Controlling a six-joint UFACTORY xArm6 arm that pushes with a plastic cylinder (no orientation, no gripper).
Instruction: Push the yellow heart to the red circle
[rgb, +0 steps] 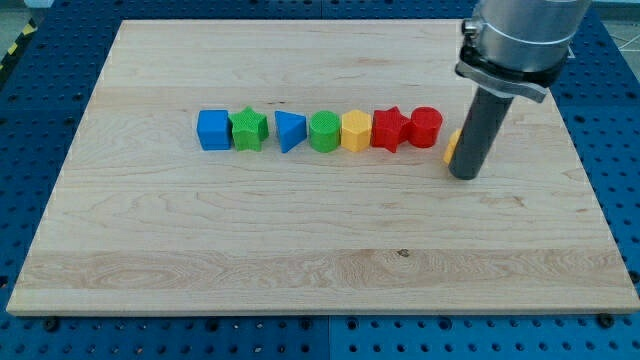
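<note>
A row of blocks lies across the middle of the wooden board (320, 250). The red circle (425, 127) is near the row's right end. To its right, a small sliver of a yellow block, the yellow heart (451, 147), shows behind the rod. My tip (465, 174) rests on the board right in front of the yellow heart, touching or nearly touching it, and hides most of it. The tip is to the right of and slightly below the red circle.
From the view's left the row holds a blue cube (213, 130), a green star (248, 129), a blue triangle (289, 131), a green circle (324, 131), a yellow hexagon (356, 131) and a red star (389, 129). Blue perforated table surrounds the board.
</note>
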